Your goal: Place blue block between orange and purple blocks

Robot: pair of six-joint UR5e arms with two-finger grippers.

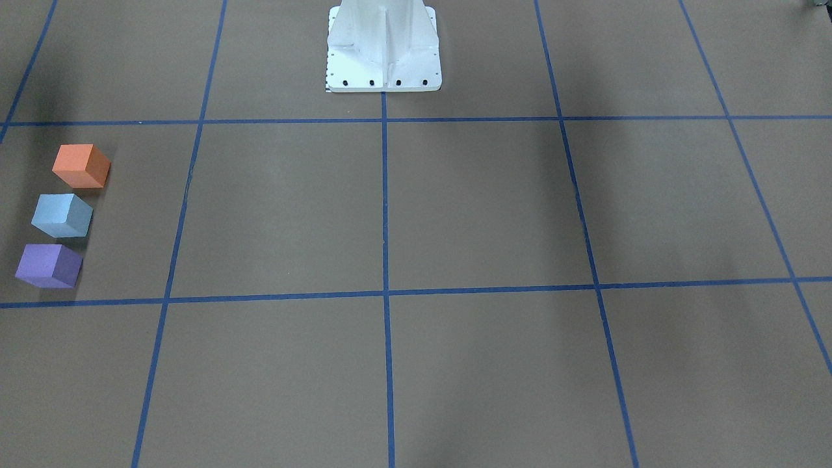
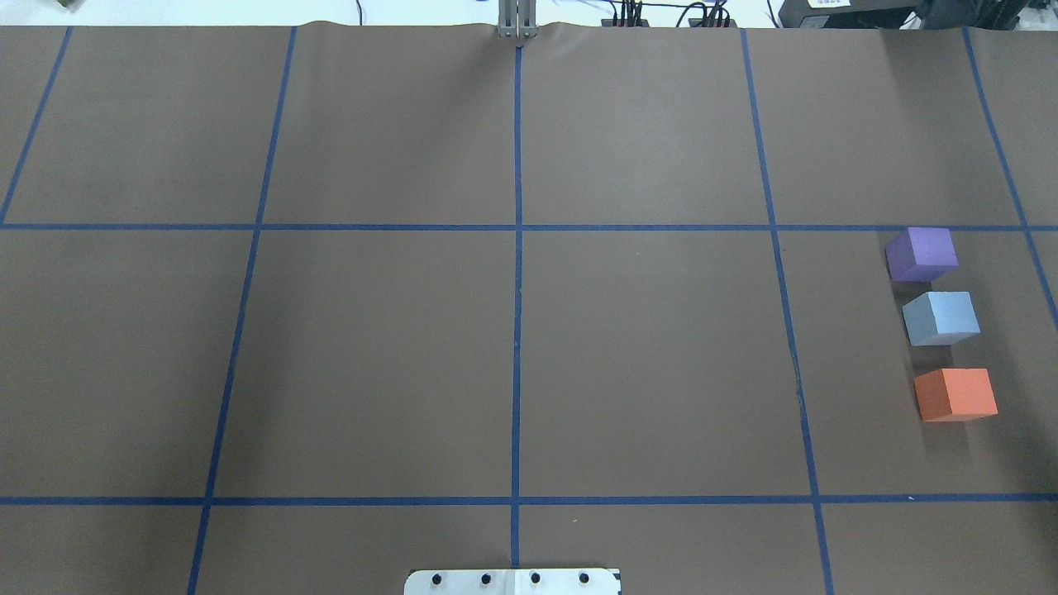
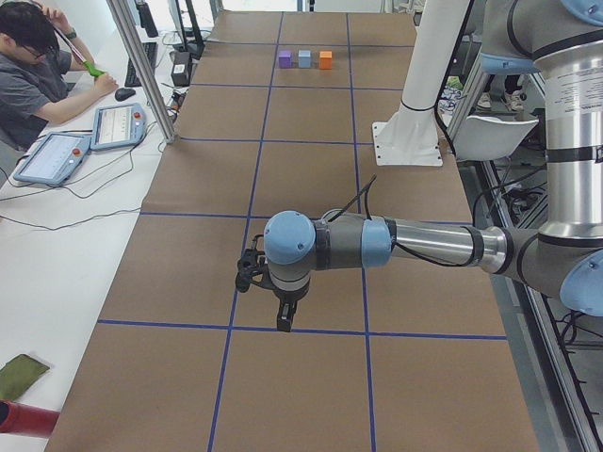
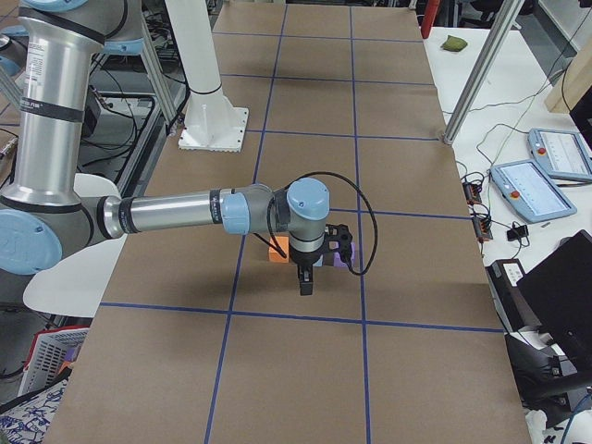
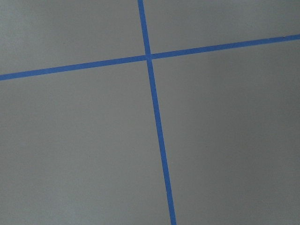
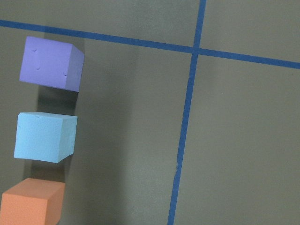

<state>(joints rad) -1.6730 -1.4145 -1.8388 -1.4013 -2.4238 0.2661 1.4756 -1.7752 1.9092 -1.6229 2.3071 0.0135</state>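
The orange block, the blue block and the purple block stand in a row on the brown table, the blue one in the middle with small gaps on both sides. The overhead view shows the purple, blue and orange blocks at the far right. The right wrist view looks down on the purple, blue and orange blocks. My right gripper hangs above the table beside the blocks. My left gripper hangs over bare table, far from them. I cannot tell whether either is open or shut.
The white robot base stands at the table's robot side. Blue tape lines divide the table into squares. An operator sits at a side desk with tablets. A metal post stands at the table's edge.
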